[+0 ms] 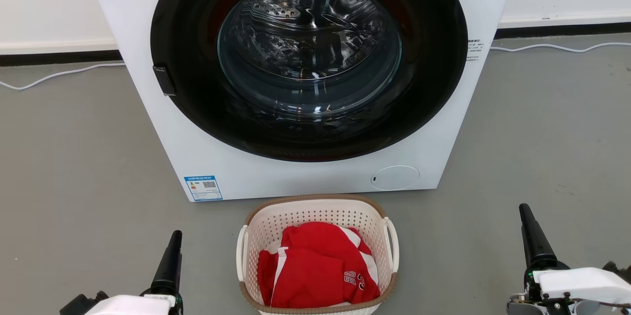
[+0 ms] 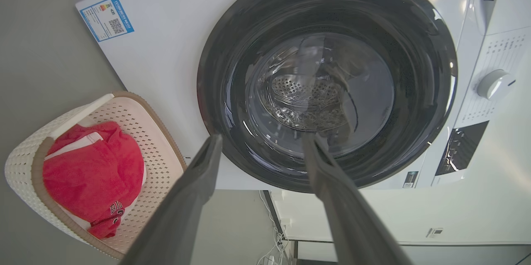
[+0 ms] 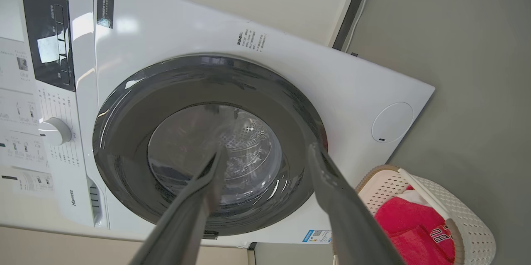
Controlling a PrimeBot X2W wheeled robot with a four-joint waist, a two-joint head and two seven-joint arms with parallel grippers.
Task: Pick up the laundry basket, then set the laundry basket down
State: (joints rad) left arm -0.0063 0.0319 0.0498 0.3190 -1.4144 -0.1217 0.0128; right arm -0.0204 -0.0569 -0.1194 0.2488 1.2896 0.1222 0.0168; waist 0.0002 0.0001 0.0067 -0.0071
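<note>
Laundry basket [image 1: 315,216]: stands upright on the grey floor [image 1: 74,157], at 6 o'clock in the head view, just in front of the washing machine [image 1: 443,108] and centred below its door [image 1: 309,58].
Basket contents: a red garment [image 1: 315,265] with white stripes, lying crumpled inside.
Basket handles: both white side handles are free; nothing touches them.
Left gripper [image 2: 263,137]: fingers [image 2: 195,186] spread apart with nothing between them; in the head view it sits at 9 o'clock from the basket, well apart.
Right gripper [image 3: 266,149]: fingers [image 3: 340,207] spread apart with nothing between them; in the head view it sits at 3 o'clock from the basket, well apart.
Left wrist view: basket at 8 o'clock, beside the left finger.
Right wrist view: basket at 4 o'clock, partly behind the right finger.
Washing machine door: closed, dark round glass, drum visible behind it.
Cable [image 1: 54,74]: white, lying on the floor along the wall at 10 o'clock.
</note>
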